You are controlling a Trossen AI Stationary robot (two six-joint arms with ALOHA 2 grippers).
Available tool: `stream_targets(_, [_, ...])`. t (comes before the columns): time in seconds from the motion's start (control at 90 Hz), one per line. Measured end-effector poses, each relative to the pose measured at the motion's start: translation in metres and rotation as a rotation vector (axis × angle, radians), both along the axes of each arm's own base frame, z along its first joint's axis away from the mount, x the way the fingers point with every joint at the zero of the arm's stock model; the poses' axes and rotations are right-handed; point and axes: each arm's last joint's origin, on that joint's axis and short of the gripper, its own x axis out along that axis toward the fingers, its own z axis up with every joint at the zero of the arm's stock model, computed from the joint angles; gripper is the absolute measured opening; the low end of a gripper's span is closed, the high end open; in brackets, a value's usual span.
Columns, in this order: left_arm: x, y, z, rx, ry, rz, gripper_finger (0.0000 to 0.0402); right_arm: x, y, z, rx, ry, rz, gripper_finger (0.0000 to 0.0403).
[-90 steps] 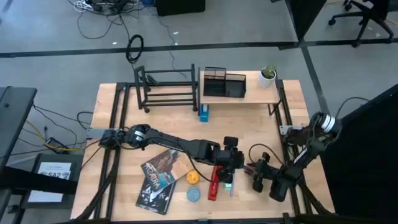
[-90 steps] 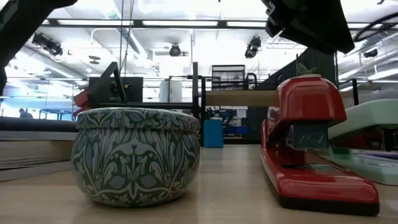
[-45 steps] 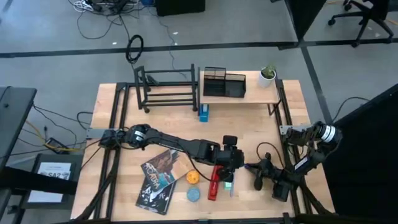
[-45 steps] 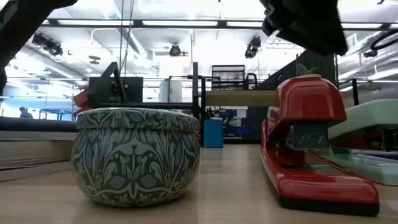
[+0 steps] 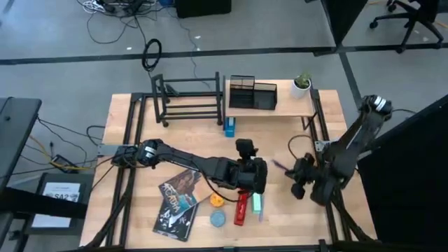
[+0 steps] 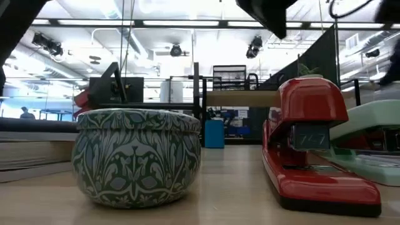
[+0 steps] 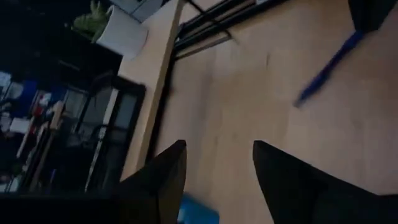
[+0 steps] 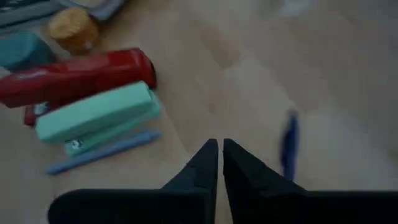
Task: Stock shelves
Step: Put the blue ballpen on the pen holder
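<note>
Left gripper [image 5: 243, 148], fingers parted and empty, at bench centre; right gripper [image 5: 297, 175], closed on a blue pen, at 3 o'clock of the red stapler [image 5: 241, 208].

Legible text is scarce. The red stapler [image 6: 312, 153], in the low view just beside the patterned bowl [image 6: 137, 156], carries a small dark plate with pale marks resembling "747", though the reading is uncertain. In the high view the book [image 5: 176, 201] near the stapler has cover lettering too small to read, and a white sheet [image 5: 59, 190] off the desk's [image 5: 280, 140] edge, well apart from the stapler, shows dark print reading roughly "SA2".
</note>
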Motion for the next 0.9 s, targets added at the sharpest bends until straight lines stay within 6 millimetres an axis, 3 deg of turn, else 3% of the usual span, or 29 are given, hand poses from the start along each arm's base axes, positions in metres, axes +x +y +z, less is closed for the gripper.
stream_targets(0.111, [-0.001,-0.001,-0.009,-0.042,0.028,-0.007,0.0168,-0.003,-0.013,0.005,-0.031,0.022,0.010,0.0001])
stream_targets(0.2, [-0.002,-0.002,-0.019,-0.069,0.052,-0.013,0.0168,-0.005,-0.021,-0.005,-0.031,0.053,-0.024,0.0020])
stream_targets(0.478, [-0.004,-0.003,-0.045,-0.109,0.097,-0.015,0.0168,-0.016,-0.022,-0.063,0.047,0.127,-0.130,0.0170])
stream_targets(0.578, [-0.004,-0.003,-0.052,-0.106,0.115,-0.015,0.0168,-0.022,-0.020,-0.083,0.054,0.137,-0.159,0.0201])
stream_targets(0.744, [-0.005,-0.003,-0.056,-0.107,0.119,-0.016,0.0168,-0.029,-0.012,-0.109,0.037,0.119,-0.196,0.0204])
stream_targets(0.9, [-0.003,-0.003,-0.055,-0.112,0.106,-0.019,0.0168,-0.037,-0.003,-0.126,-0.030,0.062,-0.224,0.0165])
